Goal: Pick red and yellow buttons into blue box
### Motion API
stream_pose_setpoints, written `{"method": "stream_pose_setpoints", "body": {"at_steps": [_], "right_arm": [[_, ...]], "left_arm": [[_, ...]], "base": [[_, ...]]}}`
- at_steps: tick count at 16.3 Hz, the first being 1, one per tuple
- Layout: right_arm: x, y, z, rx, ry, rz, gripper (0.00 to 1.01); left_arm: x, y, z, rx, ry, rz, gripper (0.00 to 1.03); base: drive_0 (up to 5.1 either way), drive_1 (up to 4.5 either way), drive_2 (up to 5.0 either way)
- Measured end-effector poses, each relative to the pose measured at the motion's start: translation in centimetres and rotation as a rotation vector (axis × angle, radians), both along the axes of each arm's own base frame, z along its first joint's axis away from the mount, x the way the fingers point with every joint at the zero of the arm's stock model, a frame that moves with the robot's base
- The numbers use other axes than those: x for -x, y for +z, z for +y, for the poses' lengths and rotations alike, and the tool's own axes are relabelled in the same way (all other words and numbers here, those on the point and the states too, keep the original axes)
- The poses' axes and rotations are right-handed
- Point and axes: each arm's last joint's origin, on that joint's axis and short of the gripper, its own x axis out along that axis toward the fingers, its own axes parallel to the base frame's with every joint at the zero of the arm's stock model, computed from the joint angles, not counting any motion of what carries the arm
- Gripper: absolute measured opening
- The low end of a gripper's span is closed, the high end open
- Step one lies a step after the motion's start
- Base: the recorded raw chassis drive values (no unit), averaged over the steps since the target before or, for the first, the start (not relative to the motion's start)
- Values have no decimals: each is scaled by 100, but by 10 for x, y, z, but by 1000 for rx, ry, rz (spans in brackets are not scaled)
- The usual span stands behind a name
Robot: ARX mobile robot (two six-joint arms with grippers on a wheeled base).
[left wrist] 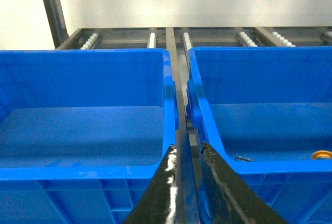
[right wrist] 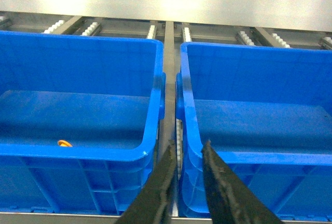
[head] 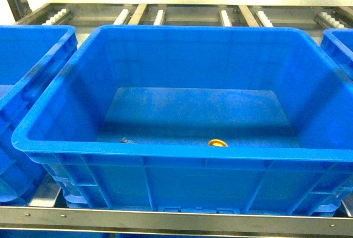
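The yellow button is seen inside the blue box. Left gripper and right gripper fingers are held slightly apart, nothing between them.

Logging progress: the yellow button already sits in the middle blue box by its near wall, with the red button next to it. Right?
Not quite. In the head view the yellow button lies in the blue box by its near wall, but no red button shows; beside it is only a small dark bit.

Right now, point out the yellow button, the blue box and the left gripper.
yellow button [head: 217,142], head view, cap top.
blue box [head: 182,154], head view, front rim.
left gripper [left wrist: 185,154], left wrist view, midway between fingertips.
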Motion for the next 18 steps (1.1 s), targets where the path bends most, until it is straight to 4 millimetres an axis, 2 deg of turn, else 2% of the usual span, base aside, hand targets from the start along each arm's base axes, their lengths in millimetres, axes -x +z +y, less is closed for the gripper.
{"method": "stream_pose_setpoints", "body": {"at_steps": [7, 18], "right_arm": [[0, 0, 0, 0, 0, 0, 99], [0, 0, 0, 0, 0, 0, 98]], "left_arm": [[0, 0, 0, 0, 0, 0, 99], [0, 0, 0, 0, 0, 0, 98]], "base": [[0, 0, 0], [0, 0, 0]]}}
